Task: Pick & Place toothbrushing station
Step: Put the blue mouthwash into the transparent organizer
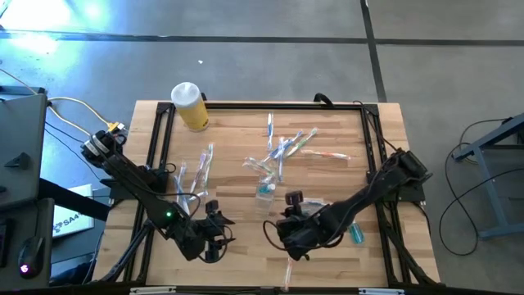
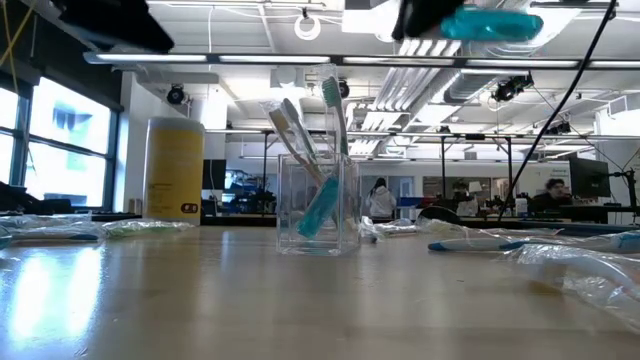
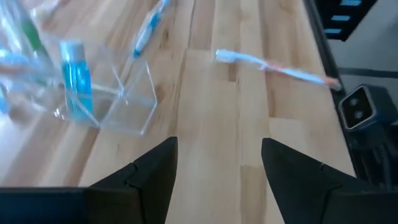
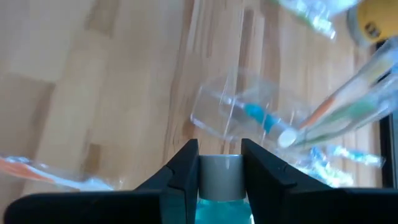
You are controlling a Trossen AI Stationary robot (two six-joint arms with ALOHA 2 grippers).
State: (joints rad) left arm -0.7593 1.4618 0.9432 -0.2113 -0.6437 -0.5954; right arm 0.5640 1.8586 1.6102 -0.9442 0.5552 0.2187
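The clear plastic cup (image 1: 264,190) stands upright mid-table, with toothbrushes (image 2: 320,120) and a teal tube (image 2: 320,205) leaning inside it. My right gripper (image 4: 219,149) hovers high on the cup's near side and is shut on another teal, white-capped tube (image 2: 490,25). It points slantwise down toward the cup (image 4: 236,112). My left gripper (image 3: 217,149) waits open to the near left of the cup (image 3: 118,93), with nothing between its fingers. My right gripper pinches the tube at its white cap (image 4: 221,174) and the top of its teal body, one finger on each side. The tube lies along the fingers with its cap toward their free ends. It is lifted well clear of the table and lies about level in the low view.
A yellow bottle (image 1: 190,105) stands at the far left corner. Loose toothbrushes lie beyond the cup (image 1: 286,146) and to its left (image 1: 196,172), one near my left gripper (image 3: 273,65). Another teal tube (image 1: 355,233) lies beside the right arm. Black rails (image 1: 160,131) border the table.
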